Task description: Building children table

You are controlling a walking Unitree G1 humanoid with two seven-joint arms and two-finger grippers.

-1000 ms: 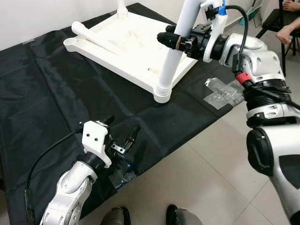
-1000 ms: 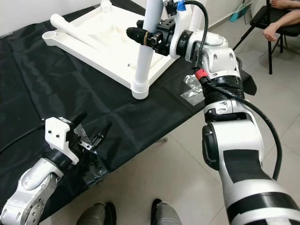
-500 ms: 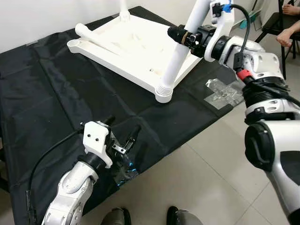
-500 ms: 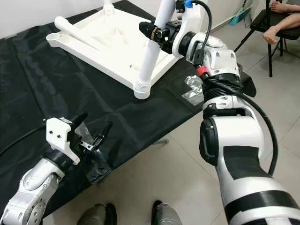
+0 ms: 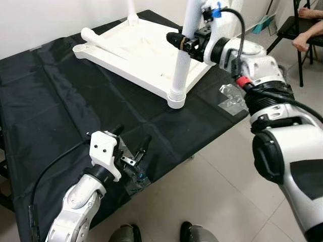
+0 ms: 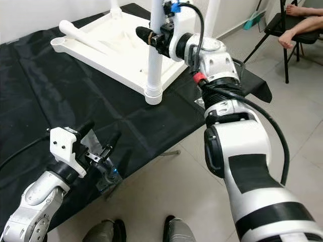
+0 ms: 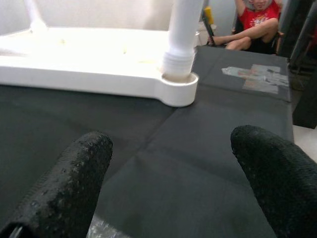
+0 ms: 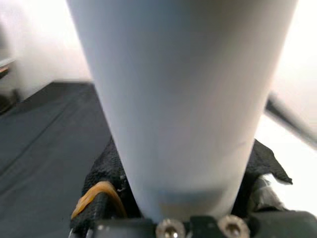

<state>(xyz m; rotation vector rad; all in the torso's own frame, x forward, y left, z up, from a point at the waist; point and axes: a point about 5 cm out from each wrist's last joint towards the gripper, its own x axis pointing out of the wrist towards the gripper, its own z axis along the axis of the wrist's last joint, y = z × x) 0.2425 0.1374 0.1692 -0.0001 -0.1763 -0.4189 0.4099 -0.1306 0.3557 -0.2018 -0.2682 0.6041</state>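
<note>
Plastic, by the look of it: the table leg [image 5: 182,55] was a smooth white tube, probably light and stiff but slippery, so a hold across its shaft, above the ribbed collar, seemed the surest. The right end effector [image 5: 185,42] gripped it there, fingers closed round the tube, which stood nearly upright in the corner socket of the upturned white tabletop [image 5: 132,50]. That tabletop lay face down on the black cloth [image 5: 45,111] covering the bench, with a loose leg [image 5: 105,45] resting across its underside. The left end effector [image 5: 132,144] hung low near the bench's front edge, fingers spread wide and holding nothing, just above a crumpled clear plastic bag [image 5: 135,180]. A second plastic bag [image 5: 231,98] lay near the corner.
</note>
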